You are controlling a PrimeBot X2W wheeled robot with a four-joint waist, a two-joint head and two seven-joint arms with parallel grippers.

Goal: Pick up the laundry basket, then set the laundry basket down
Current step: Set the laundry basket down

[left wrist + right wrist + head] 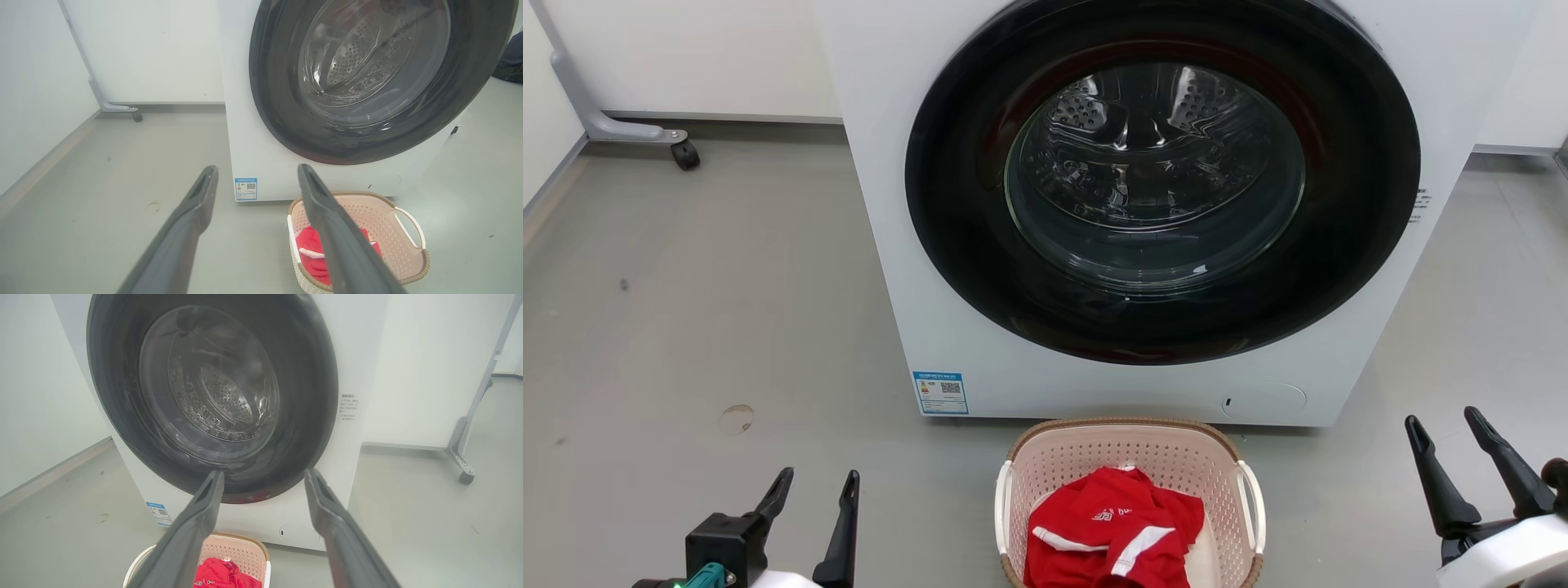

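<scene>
Head view, and we have the pale pink perforated plastic laundry basket (pixel 1131 457) at six o'clock, left gripper (pixel 818 474) at eight, right gripper (pixel 1443 416) at four, both spread wide, empty.

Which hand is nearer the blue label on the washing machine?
Left. The left hand is just left of the blue label, nearer the robot; the right hand is far to its right, beyond the laundry basket.

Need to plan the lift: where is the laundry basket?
Head view, bottom centre: the laundry basket stands on the floor just in front of the washing machine.
</scene>
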